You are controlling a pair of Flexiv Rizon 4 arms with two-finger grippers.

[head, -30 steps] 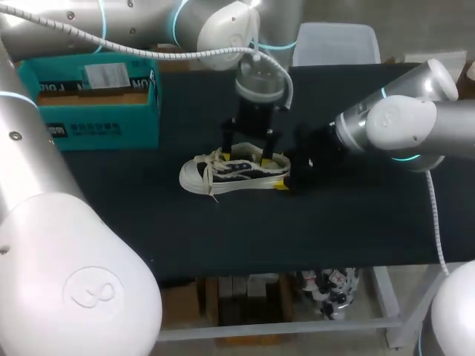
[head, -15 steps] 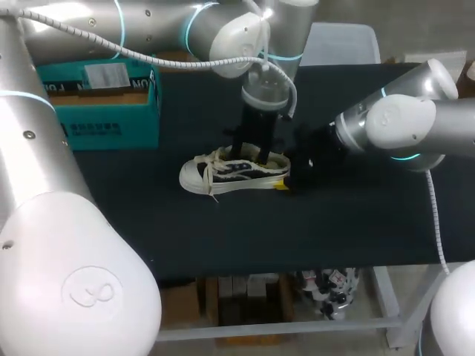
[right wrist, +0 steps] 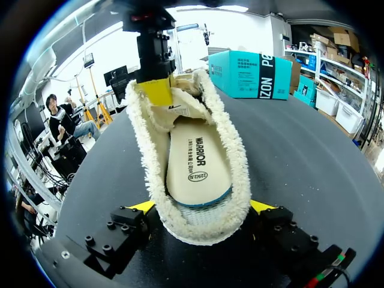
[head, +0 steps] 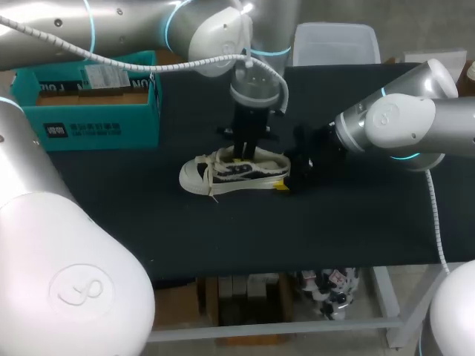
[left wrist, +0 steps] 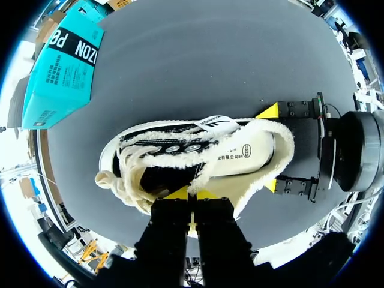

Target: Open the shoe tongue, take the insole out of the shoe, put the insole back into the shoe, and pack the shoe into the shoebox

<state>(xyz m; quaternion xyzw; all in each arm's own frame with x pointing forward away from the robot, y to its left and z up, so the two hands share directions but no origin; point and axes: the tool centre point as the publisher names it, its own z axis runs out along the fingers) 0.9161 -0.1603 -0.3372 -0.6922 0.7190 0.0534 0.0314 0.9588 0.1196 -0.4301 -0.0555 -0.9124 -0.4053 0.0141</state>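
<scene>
- The shoe (head: 234, 172) is lying on its sole near the middle of the table (head: 356, 222), toe pointing toward the shoebox (head: 104, 127), which is standing well apart at the table's far left corner.
- The left gripper (left wrist: 192, 195) is reaching down into the shoe's opening with its 2 yellow tips pressed together, pinching the fleecy tongue (right wrist: 180, 108), which is still lying down.
- The right gripper (right wrist: 203, 207) is bracing the heel (right wrist: 199, 231), 1 finger pressing each side, so it is clamping the shoe in place.
- The insole (right wrist: 195, 156) is lying flat inside the shoe, its heel end exposed and reachable.
- Handling, as I am judging it: the shoe is looking light, with soft canvas walls and a thick fleece lining that is likely giving under the pads, so the firm heel is the better hold. The insole is looking thin and floppy; pinching its rear edge and peeling upward is probably suiting it best. The loose laces (left wrist: 129, 180) are risking a snag.
- Counting: 1 shoe, 1 insole, 1 tongue, 1 shoebox, 2 grippers.
</scene>
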